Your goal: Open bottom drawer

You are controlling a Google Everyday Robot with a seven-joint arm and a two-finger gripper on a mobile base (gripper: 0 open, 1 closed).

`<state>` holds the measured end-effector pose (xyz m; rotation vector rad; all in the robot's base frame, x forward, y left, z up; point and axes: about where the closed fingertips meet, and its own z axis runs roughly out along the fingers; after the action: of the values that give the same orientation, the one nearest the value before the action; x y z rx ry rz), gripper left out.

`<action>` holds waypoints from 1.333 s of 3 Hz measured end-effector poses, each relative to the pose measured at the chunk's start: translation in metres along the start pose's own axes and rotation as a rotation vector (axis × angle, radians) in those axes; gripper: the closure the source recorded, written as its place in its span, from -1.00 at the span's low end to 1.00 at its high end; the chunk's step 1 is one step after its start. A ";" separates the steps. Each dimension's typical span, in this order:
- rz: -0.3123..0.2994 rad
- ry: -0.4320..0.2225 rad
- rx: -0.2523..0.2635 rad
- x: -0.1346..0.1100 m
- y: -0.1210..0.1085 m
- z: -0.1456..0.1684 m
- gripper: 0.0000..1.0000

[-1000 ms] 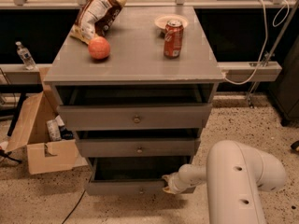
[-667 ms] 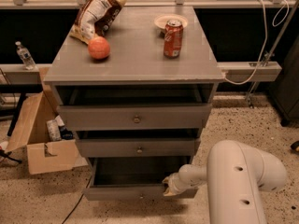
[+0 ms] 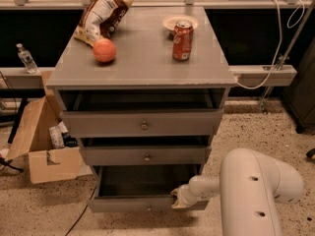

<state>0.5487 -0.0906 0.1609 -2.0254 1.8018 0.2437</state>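
Observation:
The bottom drawer (image 3: pixel 133 203) is the lowest of three grey drawers in a grey cabinet. It stands pulled out, and its dark grey interior (image 3: pixel 142 180) shows. Its small brass knob (image 3: pixel 148 208) sits on the front near the lower edge of the view. My gripper (image 3: pixel 177 199) is at the right end of the drawer's front, touching its top edge. My white arm (image 3: pixel 251 191) reaches in from the lower right.
The middle drawer (image 3: pixel 146 156) and top drawer (image 3: pixel 142 124) stand slightly out above. On the cabinet top are an orange ball (image 3: pixel 104 50), a chip bag (image 3: pixel 102 14), a red can (image 3: pixel 182 40) and a small plate (image 3: pixel 177 21). An open cardboard box (image 3: pixel 42 151) stands left.
The bottom drawer has slid further out toward the camera, showing more of its dark interior. My gripper has moved with its front edge.

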 end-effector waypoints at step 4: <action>-0.017 -0.061 0.024 -0.003 0.017 0.001 0.15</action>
<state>0.5315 -0.0893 0.1582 -1.9939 1.7418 0.2749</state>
